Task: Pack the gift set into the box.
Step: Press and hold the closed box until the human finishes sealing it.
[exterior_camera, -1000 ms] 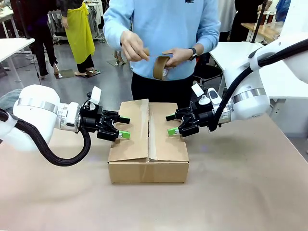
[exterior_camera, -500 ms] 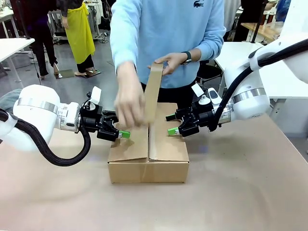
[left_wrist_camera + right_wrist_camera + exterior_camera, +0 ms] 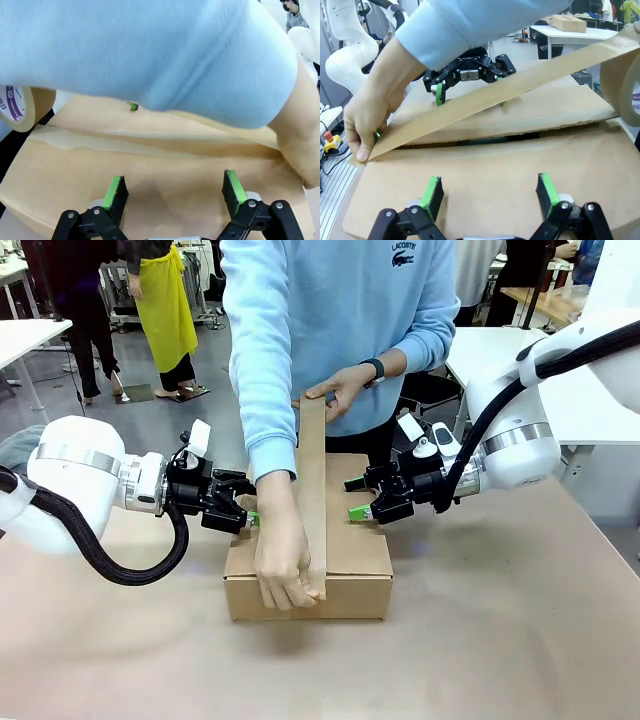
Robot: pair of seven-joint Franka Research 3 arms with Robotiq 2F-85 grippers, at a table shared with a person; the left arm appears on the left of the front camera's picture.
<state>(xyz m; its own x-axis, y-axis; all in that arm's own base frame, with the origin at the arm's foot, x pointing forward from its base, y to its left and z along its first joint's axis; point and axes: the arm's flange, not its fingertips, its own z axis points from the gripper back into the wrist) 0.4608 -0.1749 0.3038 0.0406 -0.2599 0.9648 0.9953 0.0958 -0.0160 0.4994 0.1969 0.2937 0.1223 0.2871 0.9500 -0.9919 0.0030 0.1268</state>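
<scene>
**Person tapes the carton seam while both claws press the flaps**

The cardboard box [image 3: 345,575] sits mid-surface [image 3: 500,640] with its top flaps folded down. The left claw [image 3: 243,508] rests on the left flap, its fingers spread apart and gripping nothing; the left wrist view shows both green pads [image 3: 114,192] lying on the cardboard. The right claw [image 3: 362,497] rests on the right flap, likewise open and empty. A person in a light blue sleeve [image 3: 262,370] stretches a strip of brown tape [image 3: 312,480] along the centre seam. One hand [image 3: 284,570] presses the tape's end at the box's near edge, while the other hand [image 3: 340,390] holds the roll [image 3: 622,80] above the far edge. Through the narrow gap between the flaps, in the right wrist view, something dark shows inside; what it is cannot be told.
</scene>
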